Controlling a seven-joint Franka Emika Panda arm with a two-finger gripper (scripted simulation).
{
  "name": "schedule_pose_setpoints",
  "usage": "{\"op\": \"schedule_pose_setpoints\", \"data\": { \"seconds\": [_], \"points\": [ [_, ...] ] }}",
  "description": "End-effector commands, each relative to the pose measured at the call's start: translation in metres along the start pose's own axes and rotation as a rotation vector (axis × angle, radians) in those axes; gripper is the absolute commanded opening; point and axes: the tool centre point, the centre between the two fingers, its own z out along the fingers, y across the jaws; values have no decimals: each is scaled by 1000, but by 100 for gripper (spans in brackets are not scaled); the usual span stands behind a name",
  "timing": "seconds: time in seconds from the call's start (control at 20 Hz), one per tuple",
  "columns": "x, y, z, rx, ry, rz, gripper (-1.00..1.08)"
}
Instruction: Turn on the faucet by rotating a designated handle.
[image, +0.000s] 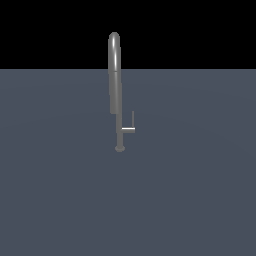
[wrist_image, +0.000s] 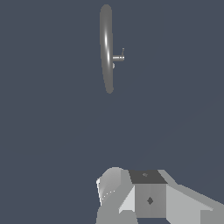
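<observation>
- The handle (image: 129, 126) is a small L-shaped lever: a short stub leaves the pipe low down, at 3 o'clock of it in the exterior view, and a thin rod rises from the stub's outer end, roughly parallel to the pipe and apart from it.
- In the wrist view the handle (wrist_image: 119, 57) shows as a small spur on the pipe's side, seen from above; it is too small there to judge its angle.
- The faucet (image: 116, 85) stands upright near the middle of the worktop (image: 200, 200) on a small round base, its gooseneck top curving over above the far edge of the surface.
- Nothing touches the faucet or its lever; the arm does not appear in the exterior view at all.
- The end effector (wrist_image: 131, 197) shows only in the wrist view, as blocky grey parts at the picture's edge, well apart from the faucet (wrist_image: 106, 48). Its fingertips are not shown, so I cannot tell whether it is open or closed.
- Step in hand, as I judge it: the approach. The lever looks unturned and no contact is made.
- The next move calls for bringing the end effector down beside the thin rod, on the side away from the pipe or around it, then sweeping it about the pipe's axis without striking the spout.
- Containers: none is visible, no sink or basin under the spout, and no water shows.
</observation>
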Motion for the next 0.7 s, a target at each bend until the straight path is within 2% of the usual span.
{"op": "schedule_pose_setpoints", "data": {
  "seconds": [0.0,0.35,0.65],
  "points": [
    [0,0,0,0,0,0,-100],
    [7,-1,1,16,-17,17,-100],
    [23,-2,5,56,-58,59,-100]
  ]
}}
